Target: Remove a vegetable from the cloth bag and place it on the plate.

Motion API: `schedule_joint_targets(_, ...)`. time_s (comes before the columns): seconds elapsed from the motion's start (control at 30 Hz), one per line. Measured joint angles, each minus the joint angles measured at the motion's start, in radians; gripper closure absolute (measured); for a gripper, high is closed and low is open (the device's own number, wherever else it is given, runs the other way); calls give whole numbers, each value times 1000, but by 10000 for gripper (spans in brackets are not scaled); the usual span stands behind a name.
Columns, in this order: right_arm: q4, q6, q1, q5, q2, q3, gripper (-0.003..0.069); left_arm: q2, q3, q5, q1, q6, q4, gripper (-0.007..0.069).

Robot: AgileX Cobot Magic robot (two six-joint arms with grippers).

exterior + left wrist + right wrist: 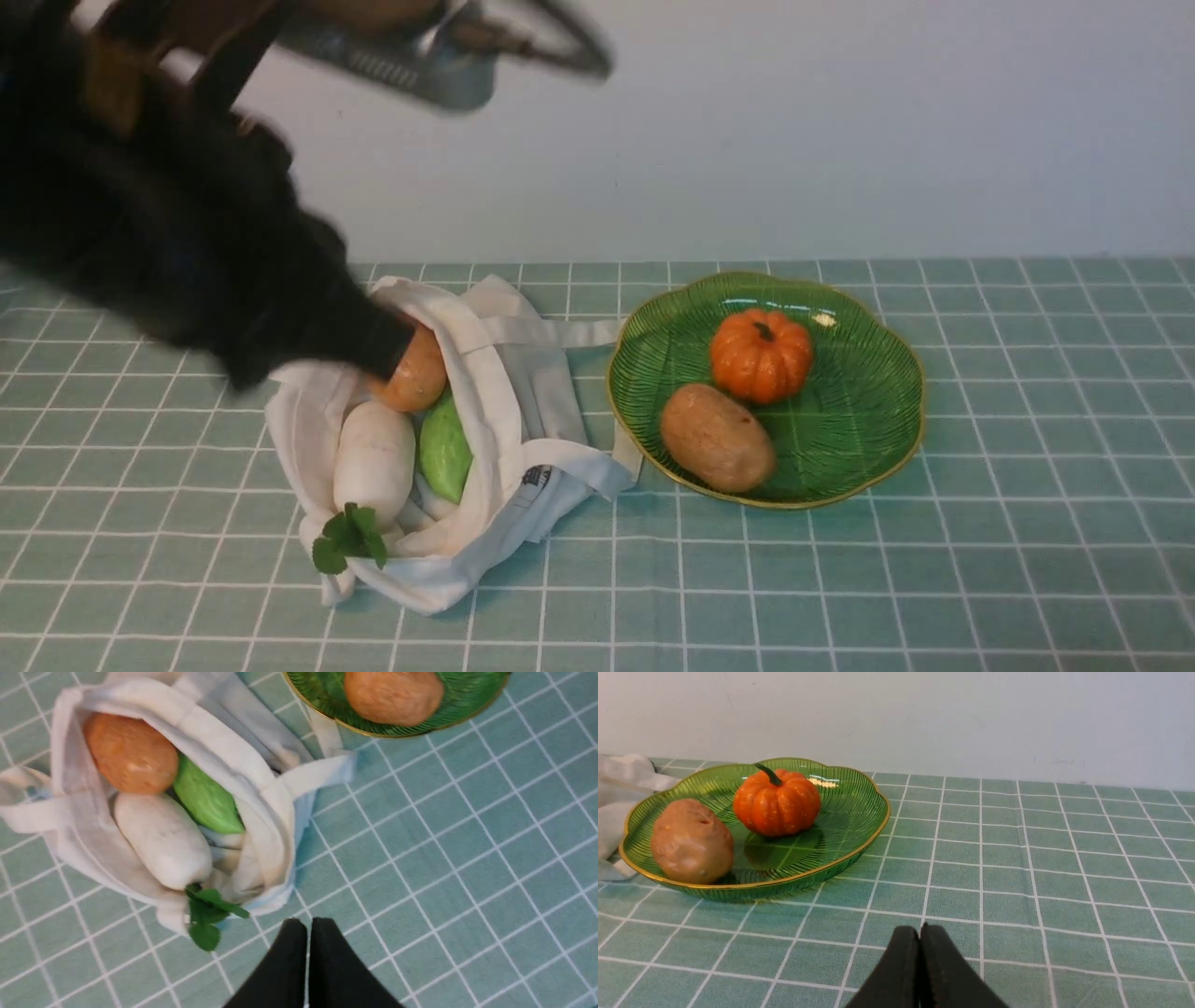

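Note:
The tan-brown oval potato lies on the green glass plate, next to a small orange pumpkin. The potato also shows in the left wrist view and the right wrist view. The white cloth bag lies open to the left of the plate. My left gripper is shut and empty, up above the bag; in the front view its arm is a dark blur with the tip over the bag's mouth. My right gripper is shut and empty, low over the cloth, right of the plate.
The bag holds a rounder orange-tan potato, a white radish with green leaves and a green vegetable. A white strap reaches toward the plate. A teal checked cloth covers the table; a white wall stands behind.

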Motion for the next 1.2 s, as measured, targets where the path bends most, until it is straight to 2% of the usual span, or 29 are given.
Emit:
schedule_joint_targets(0.03, 0, 0, 0, 0, 0, 0, 673, -14, 36, -13, -2, 0, -4, 629)
schedule_joint_targets(0.07, 0, 0, 0, 0, 0, 0, 673, -143, 178, -131, -4, 0, -34, 629)
schedule_joint_targets(0.1, 0, 0, 0, 0, 0, 0, 673, -157, 213, -144, -4, 0, -38, 629)
schedule_joint_targets(0.2, 0, 0, 0, 0, 0, 0, 673, -374, 452, -325, -4, 1, -60, 629)
schedule_joint_targets(0.3, 0, 0, 0, 0, 0, 0, 673, -574, 634, -424, -4, 3, -63, 629)
schedule_joint_targets(0.47, 0, 0, 0, 0, 0, 0, 673, -924, 821, -441, -4, 8, -35, 629)
schedule_joint_targets(0.57, 0, -1, 0, 2, 0, 0, 673, -1079, 850, -443, -4, -14, 1, 629)
schedule_joint_targets(0.73, 7, -1, 0, 3, -1, -1, 673, -1056, 849, -466, -4, -113, 69, 629)
schedule_joint_targets(0.83, 7, 0, 0, 3, -1, -1, 673, -1001, 850, -466, -4, -131, 96, 629)
schedule_joint_targets(1.03, 7, 0, 0, 3, -1, -1, 673, -934, 870, -504, 7, -119, 117, 629)
schedule_joint_targets(1.2, 7, 1, 0, 3, -1, -1, 673, -930, 958, -671, 94, -58, 108, 629)
